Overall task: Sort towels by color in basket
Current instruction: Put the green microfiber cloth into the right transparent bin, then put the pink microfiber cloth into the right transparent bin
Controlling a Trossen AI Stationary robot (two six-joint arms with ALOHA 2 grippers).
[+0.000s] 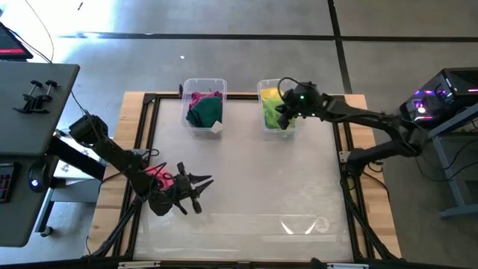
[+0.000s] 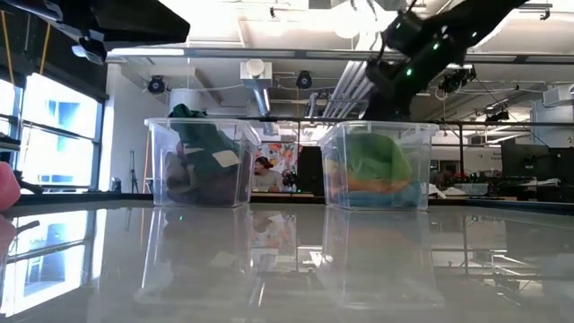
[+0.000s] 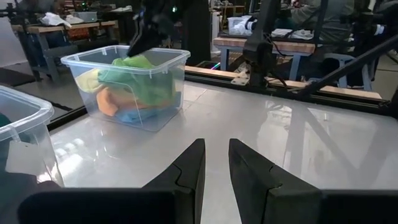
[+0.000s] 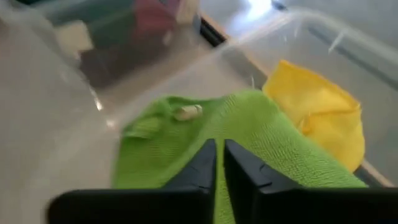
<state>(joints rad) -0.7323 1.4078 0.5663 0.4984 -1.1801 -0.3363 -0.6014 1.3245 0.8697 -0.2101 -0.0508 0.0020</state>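
Towels are split between two clear bins at upper centre, warm-bright ones under the right gripper [image 4: 219, 163], whose jaws are pressed together above the light green towel [image 4: 249, 137] apparently just dropped, while the left gripper [image 1: 196, 187], jaws narrowly apart and empty, waits lower left.

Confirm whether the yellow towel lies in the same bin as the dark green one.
No: the yellow towel lies in the right bin, the dark green towel in the left bin.

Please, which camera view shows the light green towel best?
The right wrist view: the light green towel fills it, beside the yellow towel. The left wrist view shows it on top in the right bin, the low view through the bin wall, the high view partly hidden under the right tool.
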